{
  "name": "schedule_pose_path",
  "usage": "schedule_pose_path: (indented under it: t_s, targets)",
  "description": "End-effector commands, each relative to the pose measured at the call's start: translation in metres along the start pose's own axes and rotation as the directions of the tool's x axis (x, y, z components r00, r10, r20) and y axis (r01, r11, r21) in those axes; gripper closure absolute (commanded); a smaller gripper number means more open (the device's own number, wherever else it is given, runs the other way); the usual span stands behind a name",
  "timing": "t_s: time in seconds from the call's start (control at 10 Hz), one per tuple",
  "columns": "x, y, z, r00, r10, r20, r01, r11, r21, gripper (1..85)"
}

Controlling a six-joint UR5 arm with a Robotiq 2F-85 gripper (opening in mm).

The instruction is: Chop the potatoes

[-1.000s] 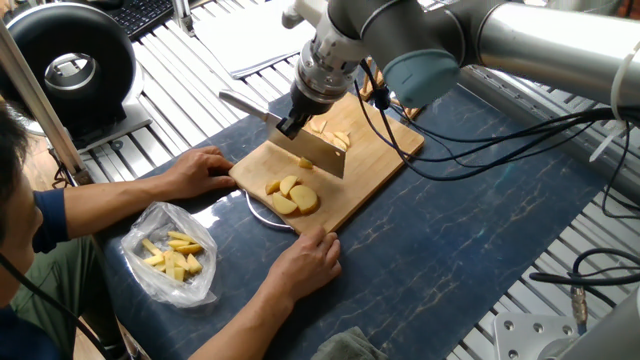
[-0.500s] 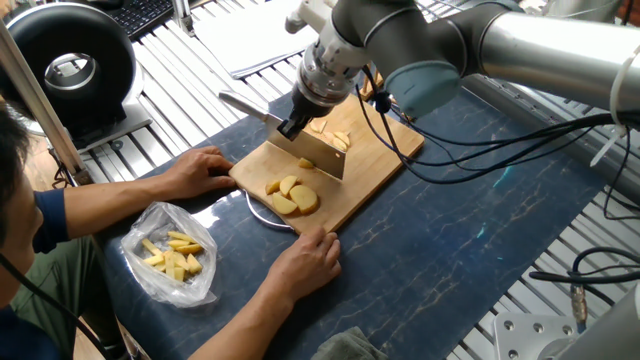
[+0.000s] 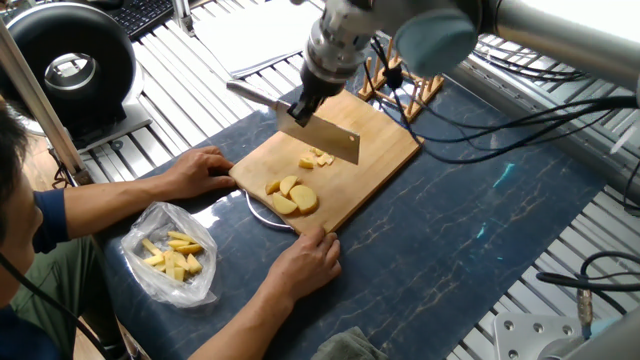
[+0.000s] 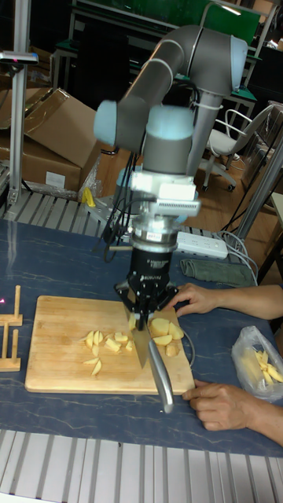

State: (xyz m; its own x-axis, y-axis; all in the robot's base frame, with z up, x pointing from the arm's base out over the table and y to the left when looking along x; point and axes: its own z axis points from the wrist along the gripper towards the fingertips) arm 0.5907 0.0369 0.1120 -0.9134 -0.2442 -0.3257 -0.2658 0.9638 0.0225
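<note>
Two hands (image 3: 205, 172) pin the board (image 3: 375, 150) on the counter (image 3: 480, 230). Pincer (image 3: 303, 108) clamps knife (image 3: 325, 137), blade raised above board. Potatoes (image 3: 291, 195) on board, some chopped, by blade.

potatoes (image 3: 291, 195) | pale yellow, peeled | we see larger rounded slices bunched near the board's edge by the hands | smaller cut wedges (image 4: 106, 344) scattered mid-board, lying flat | all loose, apart from the bigger bunch
</note>
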Motion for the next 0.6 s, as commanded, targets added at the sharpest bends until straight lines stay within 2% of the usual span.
schedule_pose_path:
  t_s: [0.0,0.2,0.5]
  targets:
    - [-0.008,0.002,-0.015,1.000,0.022,-0.012,-0.022,1.000,-0.009,84.7]
    - [-0.017,0.006,-0.006,0.999,0.040,0.006,-0.040,0.999,-0.017,84.7]
    - [-0.020,0.007,0.004,0.999,0.027,0.017,-0.027,0.999,-0.017,84.7]
